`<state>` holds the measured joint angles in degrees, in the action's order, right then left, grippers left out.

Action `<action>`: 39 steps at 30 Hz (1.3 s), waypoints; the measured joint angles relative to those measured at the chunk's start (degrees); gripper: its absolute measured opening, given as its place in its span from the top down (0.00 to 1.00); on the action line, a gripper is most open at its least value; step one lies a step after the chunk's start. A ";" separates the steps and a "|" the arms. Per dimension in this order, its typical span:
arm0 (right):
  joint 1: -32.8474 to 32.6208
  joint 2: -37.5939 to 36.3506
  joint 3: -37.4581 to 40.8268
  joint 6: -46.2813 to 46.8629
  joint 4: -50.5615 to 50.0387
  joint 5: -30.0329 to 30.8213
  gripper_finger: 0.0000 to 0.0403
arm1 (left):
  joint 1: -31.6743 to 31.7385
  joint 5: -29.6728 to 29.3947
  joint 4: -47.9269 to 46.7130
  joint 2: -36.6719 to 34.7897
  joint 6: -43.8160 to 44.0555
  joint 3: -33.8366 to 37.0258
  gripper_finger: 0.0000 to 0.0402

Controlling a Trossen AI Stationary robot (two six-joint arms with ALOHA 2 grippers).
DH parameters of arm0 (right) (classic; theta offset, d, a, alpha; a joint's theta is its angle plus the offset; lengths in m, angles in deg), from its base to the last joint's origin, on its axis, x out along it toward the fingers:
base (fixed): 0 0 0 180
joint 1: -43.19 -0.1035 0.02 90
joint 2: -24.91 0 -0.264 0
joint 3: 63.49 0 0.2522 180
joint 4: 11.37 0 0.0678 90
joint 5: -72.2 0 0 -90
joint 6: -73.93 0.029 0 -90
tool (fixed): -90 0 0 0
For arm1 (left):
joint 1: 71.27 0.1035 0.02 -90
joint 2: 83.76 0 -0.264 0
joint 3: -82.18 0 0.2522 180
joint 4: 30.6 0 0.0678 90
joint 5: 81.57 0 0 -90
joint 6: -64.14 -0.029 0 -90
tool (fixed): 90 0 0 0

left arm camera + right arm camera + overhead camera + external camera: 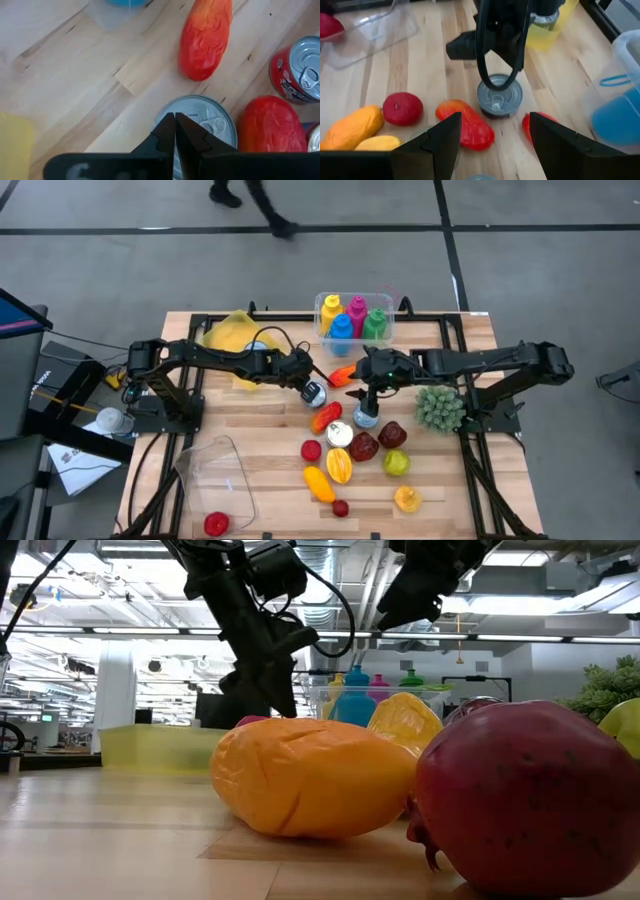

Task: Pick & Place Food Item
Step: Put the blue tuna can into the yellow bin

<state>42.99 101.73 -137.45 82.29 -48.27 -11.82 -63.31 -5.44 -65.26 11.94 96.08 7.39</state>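
Toy foods lie mid-table: two red-orange peppers (pixel 345 373) (pixel 326 417), silver-lidded cans, a dark red pomegranate (pixel 363 446), an orange fruit (pixel 318 483) and others. My left gripper (pixel 175 122) is shut and stands over the lid of one upright can (pixel 202 117), which also shows in the high view (pixel 314 392). My right gripper (pixel 495 145) is open in the air above the table; a pepper (pixel 467 127) shows between its fingers, well below them. In the high view the right gripper (pixel 365 392) is above a second can (pixel 366 418). My left gripper's shut fingertips (pixel 167 125) come slanting down from the table's left over the can's lid, at its rim (pixel 165 112). Whether they touch the lid I cannot tell. The can stands upright on the table.
A clear bin of coloured bottles (pixel 354 320) stands at the far edge, a yellow container (pixel 235 335) at the far left, a green plant (pixel 440 408) at the right. A clear box (pixel 215 470) lies near left beside a red fruit (pixel 216 524). A person's legs (pixel 255 200) pass beyond the table.
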 joint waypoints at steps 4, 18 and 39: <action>0.00 -0.57 0.00 -1.15 0.88 0.04 0.44 | 0.00 0.00 0.02 0.00 -0.31 0.00 1.00; -0.54 -7.28 -0.02 -1.92 0.06 0.02 0.44 | 0.02 0.24 -0.40 -1.45 -3.21 0.05 1.00; -0.91 -7.30 0.00 0.24 -2.56 -4.98 0.44 | -1.02 7.15 -3.76 -6.10 -4.06 0.04 0.79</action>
<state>42.07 94.43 -137.45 82.53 -50.83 -16.80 -64.32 1.71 -69.03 5.84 92.02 7.43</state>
